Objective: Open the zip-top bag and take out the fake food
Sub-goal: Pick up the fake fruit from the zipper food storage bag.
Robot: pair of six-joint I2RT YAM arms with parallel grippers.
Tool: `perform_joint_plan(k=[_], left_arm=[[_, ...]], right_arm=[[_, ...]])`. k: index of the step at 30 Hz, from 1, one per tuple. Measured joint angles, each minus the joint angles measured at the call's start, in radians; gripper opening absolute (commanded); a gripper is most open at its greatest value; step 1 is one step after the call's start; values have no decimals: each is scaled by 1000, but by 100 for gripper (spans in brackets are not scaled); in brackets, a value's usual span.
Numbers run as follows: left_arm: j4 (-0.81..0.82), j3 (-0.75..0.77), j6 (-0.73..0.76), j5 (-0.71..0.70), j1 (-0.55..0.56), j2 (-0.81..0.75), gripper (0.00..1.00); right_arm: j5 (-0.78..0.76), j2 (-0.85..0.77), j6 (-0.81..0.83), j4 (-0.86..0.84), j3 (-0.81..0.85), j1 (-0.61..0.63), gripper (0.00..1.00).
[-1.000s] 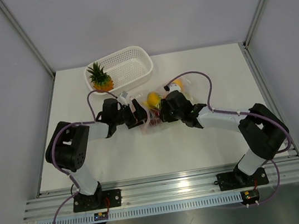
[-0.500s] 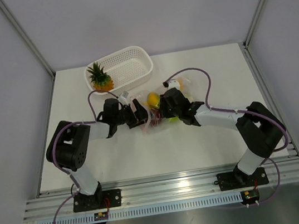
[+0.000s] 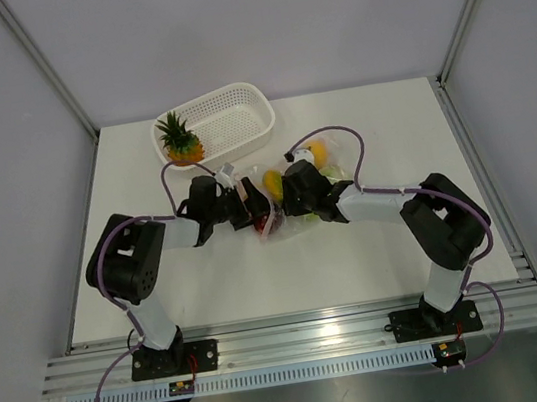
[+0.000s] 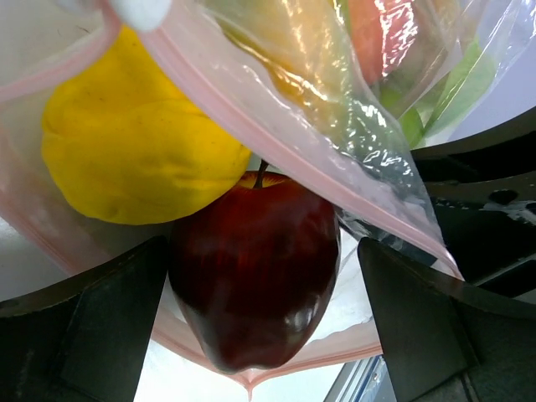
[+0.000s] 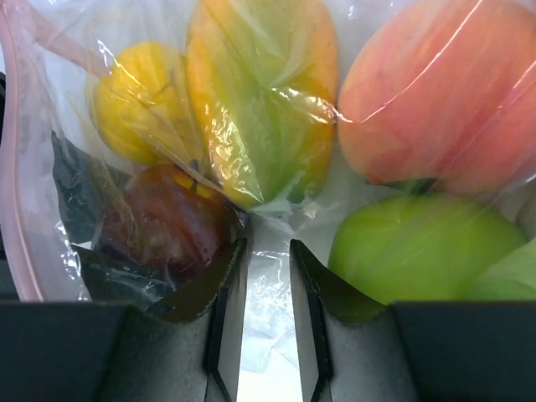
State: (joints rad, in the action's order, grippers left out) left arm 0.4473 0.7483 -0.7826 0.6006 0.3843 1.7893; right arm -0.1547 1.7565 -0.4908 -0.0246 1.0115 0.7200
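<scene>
The clear zip-top bag (image 4: 368, 151) with its pink zip strip lies mid-table (image 3: 326, 162) between both arms. My left gripper (image 4: 261, 251) is open wide at the bag's mouth, and a dark red apple (image 4: 251, 318) sits between its fingers beside a yellow lemon (image 4: 126, 151). My right gripper (image 5: 266, 244) presses against the bag from the other side. Its jaws stand a narrow gap apart with crinkled bag film in the gap. Through the plastic I see a green apple (image 5: 419, 251), a pink peach (image 5: 435, 100) and an orange-green fruit (image 5: 268, 100). A pineapple (image 3: 180, 141) stands outside the bag.
A white perforated basket (image 3: 225, 111) sits at the back left of the table, the pineapple at its left corner. The two grippers (image 3: 252, 208) (image 3: 286, 200) nearly face each other. Grey walls close in the table's sides.
My right gripper has slid left along the bag toward the left gripper, and its jaws have narrowed. The left gripper has edged slightly right, still open wide.
</scene>
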Motion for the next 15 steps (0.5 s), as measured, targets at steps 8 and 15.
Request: perform_joint_plan(k=[8,15], left_arm=[[18,5,-2,2,18,11,95],[17,5,-7,9,29,13,75]], right_arm=[[42,11,-6,0,2,0,33],[43,11,-12,1,2,0,27]])
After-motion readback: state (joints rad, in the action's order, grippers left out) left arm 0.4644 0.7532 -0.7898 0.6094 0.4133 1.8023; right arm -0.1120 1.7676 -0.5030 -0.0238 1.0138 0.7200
